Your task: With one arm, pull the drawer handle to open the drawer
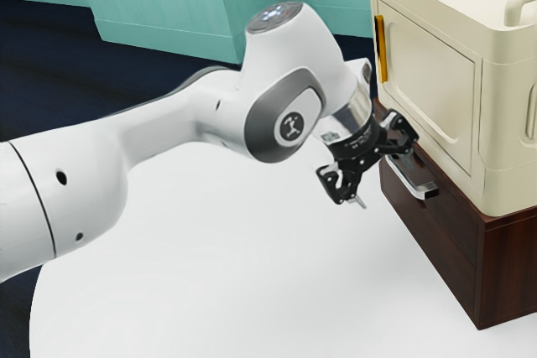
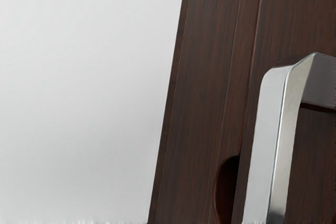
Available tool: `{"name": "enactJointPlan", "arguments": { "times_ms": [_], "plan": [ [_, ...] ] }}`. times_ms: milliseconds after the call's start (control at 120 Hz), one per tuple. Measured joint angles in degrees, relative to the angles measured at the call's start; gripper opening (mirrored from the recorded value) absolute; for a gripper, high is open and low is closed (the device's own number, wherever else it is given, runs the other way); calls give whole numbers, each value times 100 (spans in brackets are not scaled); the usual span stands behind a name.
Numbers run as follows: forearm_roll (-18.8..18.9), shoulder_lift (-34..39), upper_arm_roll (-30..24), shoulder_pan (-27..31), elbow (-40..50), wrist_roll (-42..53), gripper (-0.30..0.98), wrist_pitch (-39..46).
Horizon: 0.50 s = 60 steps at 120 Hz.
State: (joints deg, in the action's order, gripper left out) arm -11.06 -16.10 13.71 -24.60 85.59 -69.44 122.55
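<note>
In the exterior view, the white arm (image 1: 289, 119) is reaching from the exterior view's left over the white table (image 1: 235, 274), and its black gripper (image 1: 386, 179) is holding its fingers spread apart near the silver drawer handle (image 1: 411, 184). The handle is sticking out from the front of a dark brown wooden cabinet (image 1: 449, 249), and a cream cabinet (image 1: 428, 81) is resting on top of that. In the wrist view, the handle's squared metal corner is standing out from the wood, the pale tabletop lying beyond the wood's edge.
</note>
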Motion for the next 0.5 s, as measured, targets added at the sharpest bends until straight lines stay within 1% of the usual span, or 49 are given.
{"name": "enactJointPlan", "arguments": {
  "times_ms": [317, 500],
  "plan": [
    [-145, 40, 5, -71, 105, 51, 39, 171],
    [-157, 75, 10, -82, 188, 65, 30, 223]
  ]
}}
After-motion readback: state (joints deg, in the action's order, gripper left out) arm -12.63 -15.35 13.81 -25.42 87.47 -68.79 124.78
